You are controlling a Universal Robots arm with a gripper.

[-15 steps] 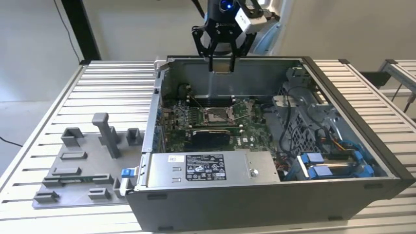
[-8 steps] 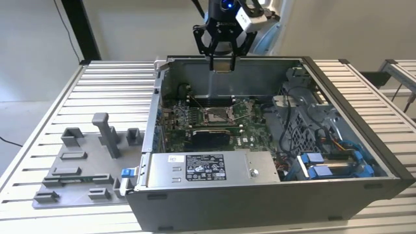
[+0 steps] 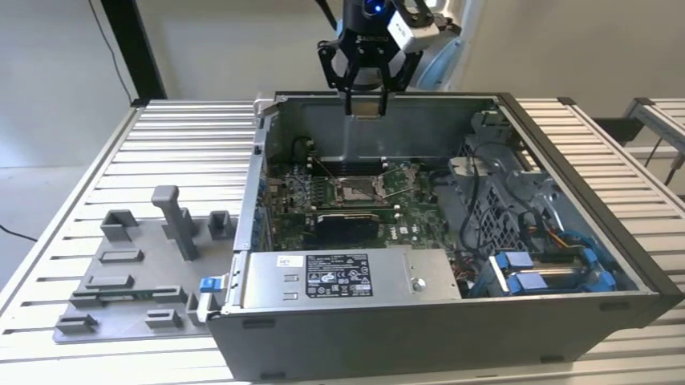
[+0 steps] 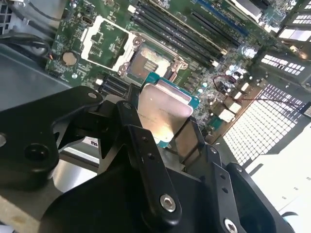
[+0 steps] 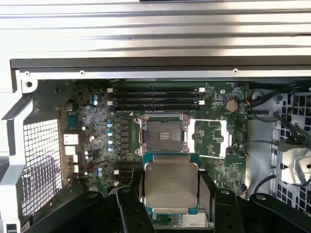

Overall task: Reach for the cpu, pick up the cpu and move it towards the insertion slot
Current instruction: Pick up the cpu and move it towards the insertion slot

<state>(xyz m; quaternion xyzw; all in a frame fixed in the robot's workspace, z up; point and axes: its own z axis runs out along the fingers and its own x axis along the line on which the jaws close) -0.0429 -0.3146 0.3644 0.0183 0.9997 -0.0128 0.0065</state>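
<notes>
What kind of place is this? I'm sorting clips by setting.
Probably a robotics lab or assembly test bench: an open computer case lies on a slatted aluminium table, with grey fixture blocks beside it, and the gripper holds the cpu above the insertion slot.

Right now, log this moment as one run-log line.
gripper: shut on cpu | cpu: lifted, above the open computer case | insertion slot: open, unfilled | cpu apart from slot, not seated

Arm upright, claw (image 3: 365, 108) pointing down, fingers clamped
</notes>
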